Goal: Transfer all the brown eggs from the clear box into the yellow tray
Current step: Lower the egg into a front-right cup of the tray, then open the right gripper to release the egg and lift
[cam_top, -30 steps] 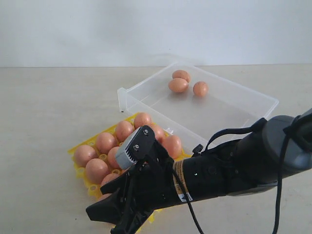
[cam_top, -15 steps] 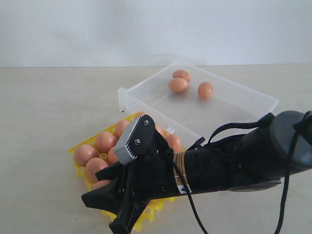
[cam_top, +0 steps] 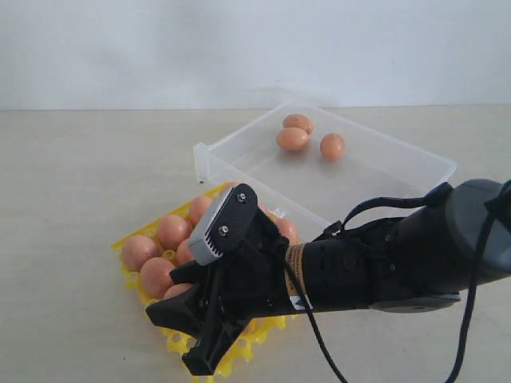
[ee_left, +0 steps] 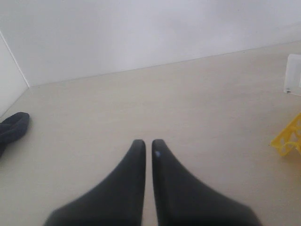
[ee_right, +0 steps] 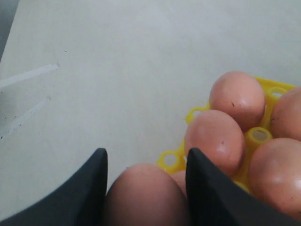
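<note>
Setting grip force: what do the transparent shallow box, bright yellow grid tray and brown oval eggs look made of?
Transparent shallow box: thin plastic, probably; the table shows through it. Bright yellow grid tray: moulded plastic, seemingly glossy, openwork holes. Brown oval eggs: smooth matte shell, faint specks; real or imitation, cannot tell.

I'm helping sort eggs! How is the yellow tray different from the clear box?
The yellow tray is bright yellow with holey cups; the clear box is see-through with smooth walls. The tray is crowded with brown eggs; the box has only three, lying loose. Both rest on the table.
</note>
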Controlling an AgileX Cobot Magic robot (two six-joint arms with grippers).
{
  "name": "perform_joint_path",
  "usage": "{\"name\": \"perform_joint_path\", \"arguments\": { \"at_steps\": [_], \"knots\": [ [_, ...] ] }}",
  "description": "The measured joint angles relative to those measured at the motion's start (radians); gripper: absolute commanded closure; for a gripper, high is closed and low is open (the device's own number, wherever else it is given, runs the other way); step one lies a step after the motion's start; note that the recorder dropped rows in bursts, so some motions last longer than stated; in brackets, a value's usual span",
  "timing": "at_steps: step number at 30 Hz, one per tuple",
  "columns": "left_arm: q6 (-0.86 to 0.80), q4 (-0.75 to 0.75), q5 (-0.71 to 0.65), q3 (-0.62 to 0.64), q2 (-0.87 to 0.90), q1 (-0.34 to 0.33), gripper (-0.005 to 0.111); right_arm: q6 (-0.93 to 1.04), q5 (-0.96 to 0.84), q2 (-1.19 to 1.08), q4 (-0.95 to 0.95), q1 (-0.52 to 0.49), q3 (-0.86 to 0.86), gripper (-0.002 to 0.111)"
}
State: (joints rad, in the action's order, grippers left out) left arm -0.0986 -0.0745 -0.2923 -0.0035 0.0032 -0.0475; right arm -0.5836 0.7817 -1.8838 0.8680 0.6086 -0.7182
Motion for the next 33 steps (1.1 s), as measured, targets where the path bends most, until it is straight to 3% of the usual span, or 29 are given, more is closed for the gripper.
{"name": "perform_joint_path", "arguments": {
  "at_steps": [3, 5, 20, 26, 33],
  "knots": [
    [0.0, 0.0, 0.0, 0.0, 0.0, 0.0, 0.103, 0.0, 0.0, 0.0, -0.002, 0.0, 0.0, 0.068],
    [0.0, 0.0, 0.0, 0.0, 0.0, 0.0, 0.103, 0.002, 0.0, 0.0, -0.002, 0.0, 0.0, 0.066],
    [0.0, 0.0, 0.0, 0.0, 0.0, 0.0, 0.103, -0.139, 0.0, 0.0, -0.008, 0.0, -0.002, 0.066],
    [0.0, 0.0, 0.0, 0.0, 0.0, 0.0, 0.103, -0.246, -0.003, 0.0, 0.129, 0.0, -0.009, 0.066],
    [0.0, 0.0, 0.0, 0.0, 0.0, 0.0, 0.103, -0.257, -0.022, 0.0, 0.146, 0.0, -0.009, 0.066]
  ]
}}
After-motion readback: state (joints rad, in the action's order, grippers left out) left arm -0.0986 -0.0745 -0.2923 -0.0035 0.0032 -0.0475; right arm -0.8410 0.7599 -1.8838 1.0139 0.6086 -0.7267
